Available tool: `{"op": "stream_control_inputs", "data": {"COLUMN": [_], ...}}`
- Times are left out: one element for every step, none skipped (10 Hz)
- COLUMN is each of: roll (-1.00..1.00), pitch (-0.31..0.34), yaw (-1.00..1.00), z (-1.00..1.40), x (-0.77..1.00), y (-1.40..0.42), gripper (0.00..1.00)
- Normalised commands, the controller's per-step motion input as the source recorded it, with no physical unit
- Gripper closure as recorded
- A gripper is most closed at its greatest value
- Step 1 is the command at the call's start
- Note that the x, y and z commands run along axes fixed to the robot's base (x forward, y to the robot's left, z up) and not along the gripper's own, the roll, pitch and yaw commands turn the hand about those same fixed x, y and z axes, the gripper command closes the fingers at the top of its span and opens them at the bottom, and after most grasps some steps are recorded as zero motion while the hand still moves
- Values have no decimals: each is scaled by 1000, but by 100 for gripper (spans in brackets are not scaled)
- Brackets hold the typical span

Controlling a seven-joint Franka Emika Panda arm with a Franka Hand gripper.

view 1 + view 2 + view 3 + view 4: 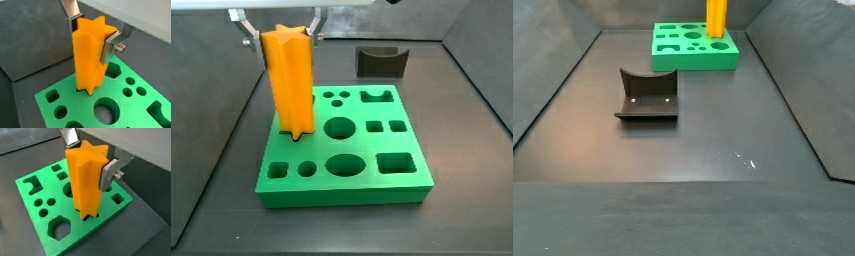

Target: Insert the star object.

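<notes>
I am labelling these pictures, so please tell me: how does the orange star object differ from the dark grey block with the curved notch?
The star object is orange and tall; the dark grey block is low and squat. The star object stands upright on the green board, its top between the fingers of the gripper; the block sits on the floor beyond the board, touching nothing. The star has ridged sides; the block has one curved notch. Both look like plastic.
</notes>
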Motion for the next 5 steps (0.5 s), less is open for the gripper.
{"op": "stream_control_inputs", "data": {"roll": [81,119,100,116,124], "pitch": [0,0,0,0,0], "yaw": [311,489,497,217,40], "z": [-360,-357,-420,-483,-580], "x": [0,0,0,86,157], "y": [-180,-169,-14,0,9], "gripper": [100,100,100,100,100]}}
